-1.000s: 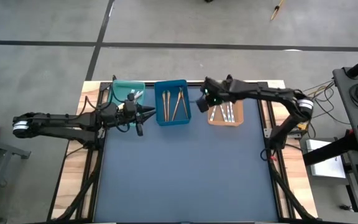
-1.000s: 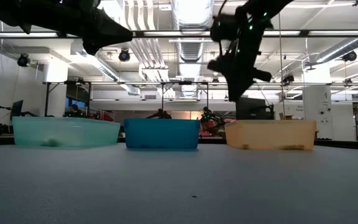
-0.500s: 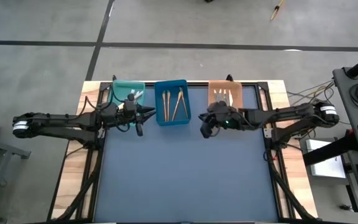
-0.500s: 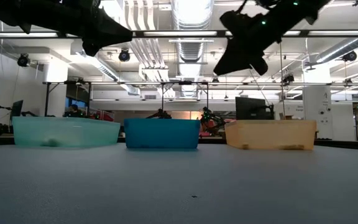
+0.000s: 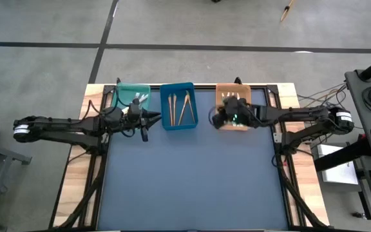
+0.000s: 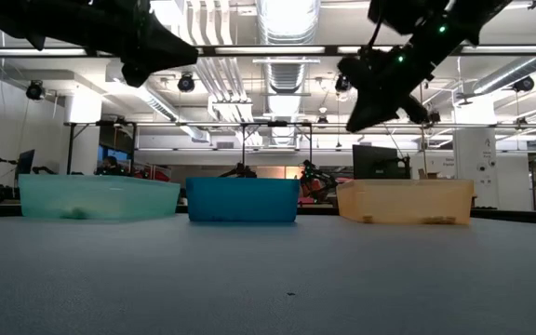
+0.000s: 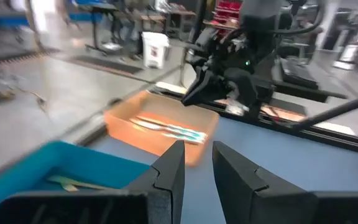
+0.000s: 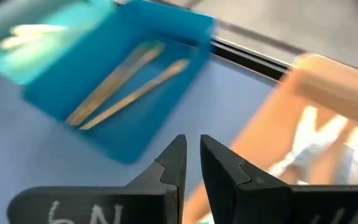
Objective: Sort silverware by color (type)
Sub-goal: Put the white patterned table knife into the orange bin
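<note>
right gripper [image 5: 219, 119] hangs over the orange tray [image 5: 234, 91], fingers nearly shut and empty — silverware [image 5: 180, 106] looks sorted; left gripper [image 5: 148, 118] waits, narrow, empty.

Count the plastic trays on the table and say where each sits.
3, in a row along the table's far edge: the teal tray at left by the left gripper, the blue tray in the middle, the orange tray at right, partly under the right gripper.

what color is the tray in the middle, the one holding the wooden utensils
Blue. The middle tray holds tan wooden utensils; the high view shows it best.
</note>
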